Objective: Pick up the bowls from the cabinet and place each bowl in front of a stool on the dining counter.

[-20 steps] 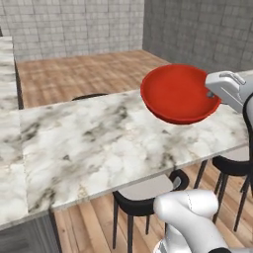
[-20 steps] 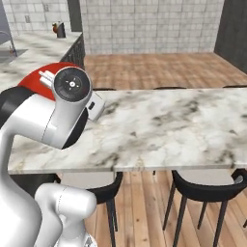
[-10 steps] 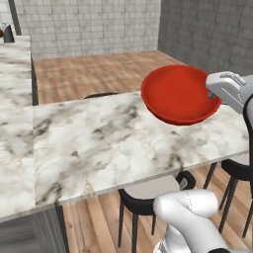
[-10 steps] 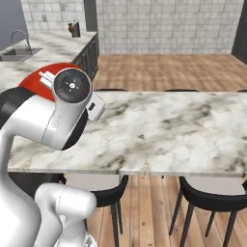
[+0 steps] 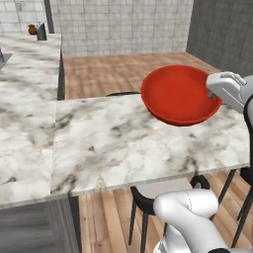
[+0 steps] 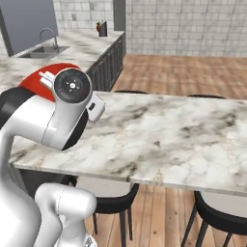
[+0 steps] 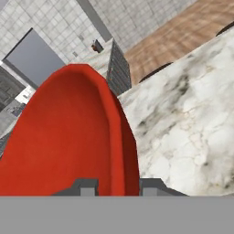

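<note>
1. Left base view: the gripper [image 5: 213, 94] held the red bowl [image 5: 179, 94] by its rim, above the dining counter [image 5: 113, 143] and clear of its surface. One stool [image 5: 163, 190] stood under the counter's near edge, below the bowl; the dark rim of another [image 5: 123, 93] showed past the counter's far edge.
2. Right base view: the bowl [image 6: 41, 78] appeared as a red edge behind the arm, over the counter's [image 6: 164, 140] left end. Two stools [image 6: 113, 198] [image 6: 219, 212] stood under its near edge.
3. Hand view: the fingertips [image 7: 87, 186] were clamped on the bowl's [image 7: 64, 137] rim, one on each side of its wall, with the counter [image 7: 183, 132] beneath.
</note>
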